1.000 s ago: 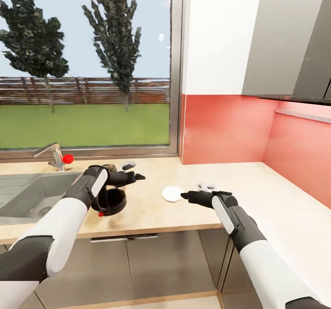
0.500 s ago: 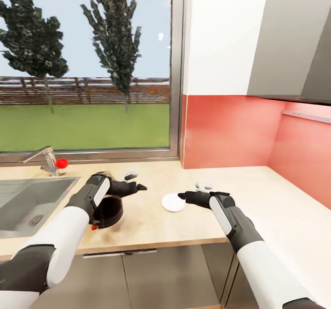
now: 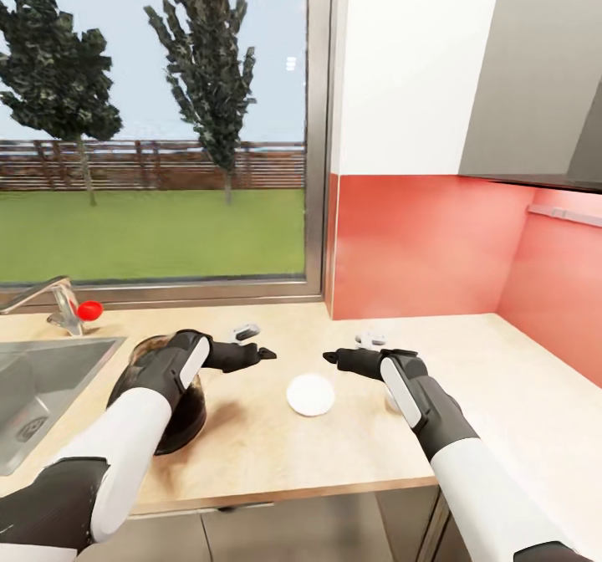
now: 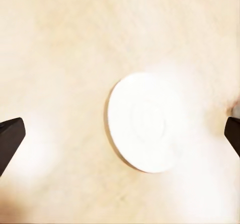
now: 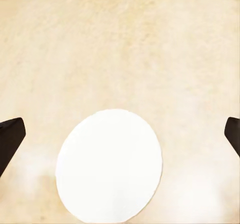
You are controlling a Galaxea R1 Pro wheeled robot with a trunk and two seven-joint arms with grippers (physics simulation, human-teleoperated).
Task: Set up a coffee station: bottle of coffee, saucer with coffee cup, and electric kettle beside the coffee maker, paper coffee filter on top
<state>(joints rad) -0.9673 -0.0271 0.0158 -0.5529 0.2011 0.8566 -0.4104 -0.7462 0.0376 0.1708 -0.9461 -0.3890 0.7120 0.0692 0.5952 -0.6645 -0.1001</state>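
Note:
The white saucer (image 3: pixel 310 395) lies flat on the beige kitchen countertop (image 3: pixel 493 378), with nothing on it. My left gripper (image 3: pixel 255 341) hovers open just behind and left of it. My right gripper (image 3: pixel 351 347) hovers open just behind and right of it. Both wrist views look down on the saucer (image 4: pixel 145 124) (image 5: pixel 109 166), and each frames it between a spread pair: that gripper's own two fingers. The electric kettle (image 3: pixel 191 416) stands on the counter, partly hidden under my left forearm. The coffee maker, bottle of coffee, paper coffee filter and coffee cup are out of view.
A steel sink (image 3: pixel 38 395) is set into the counter at the left, with a faucet (image 3: pixel 58 303) and its red knob (image 3: pixel 89 310) behind it. A window runs along the back. A red backsplash (image 3: pixel 418 244) and grey wall cabinets (image 3: pixel 535 68) close the right corner.
The whole picture has shifted, so the camera moved. Saucer, kettle and sink now sit lower in the view, and both grippers stand beyond the saucer instead of beside it, still open.

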